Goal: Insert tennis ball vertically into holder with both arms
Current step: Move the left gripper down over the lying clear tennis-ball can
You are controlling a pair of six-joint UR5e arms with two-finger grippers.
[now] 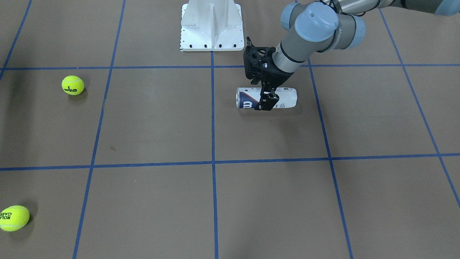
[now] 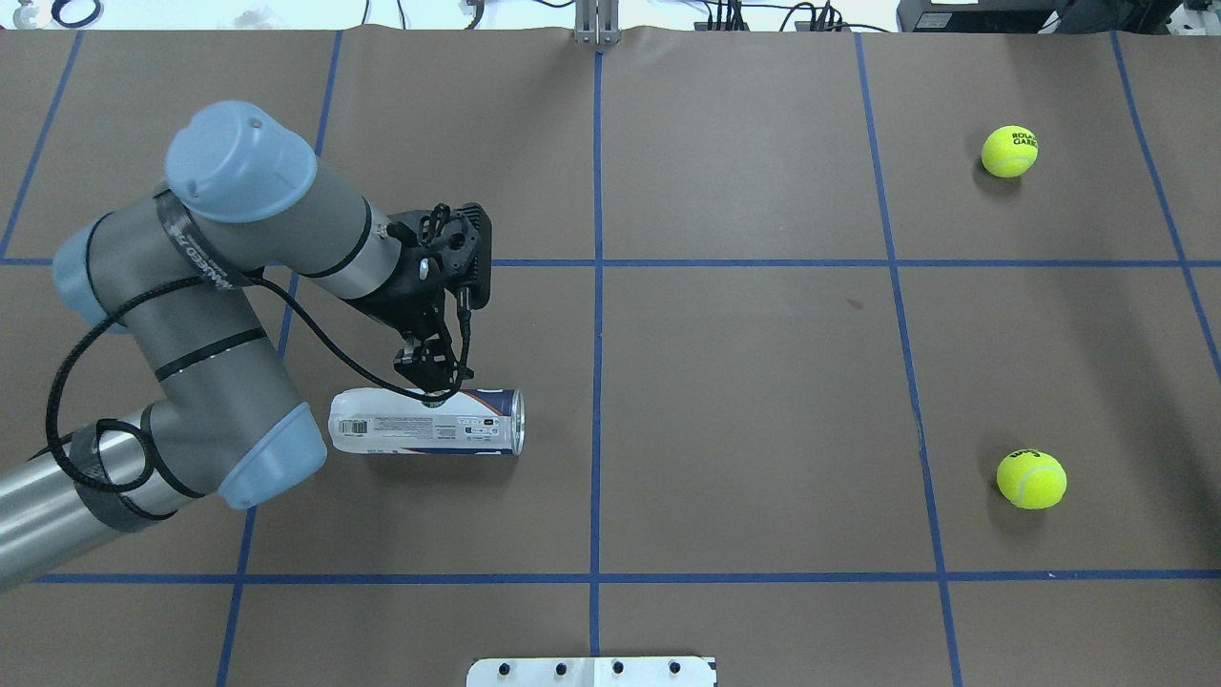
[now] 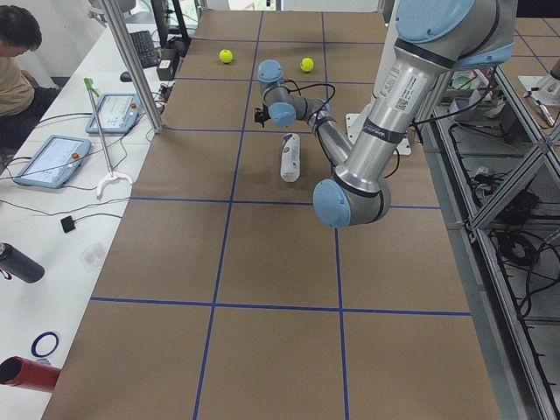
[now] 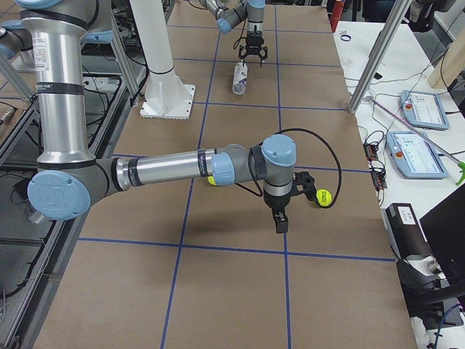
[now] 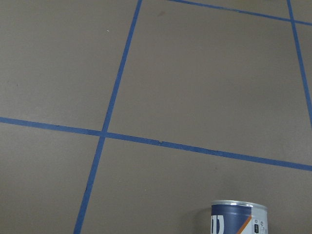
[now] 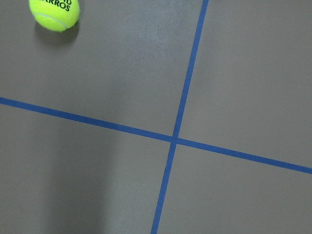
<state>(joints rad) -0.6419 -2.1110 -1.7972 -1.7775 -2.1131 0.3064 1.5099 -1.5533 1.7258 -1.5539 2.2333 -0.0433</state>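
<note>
Hovering over the holder (image 2: 410,434), the left gripper (image 2: 434,382) has its fingers spread and grasps nothing; the holder lies on its side directly beneath those fingers, apparently not yet clamped; the right gripper (image 4: 280,218) hangs just beside one tennis ball (image 4: 324,196), whether parted or closed I cannot tell; a second ball (image 2: 1030,479) lies well apart from the left gripper. By my judgement nothing is done yet; standing the holder upright, picking a ball and inserting it all remain.

- The holder (image 5: 239,218) shows at 5 o'clock, cut off by the frame edge: metal rim, navy label, orange stripe.
- Blue tape lines (image 5: 161,143) cross at 8 o'clock on the brown table (image 5: 195,73).
</note>
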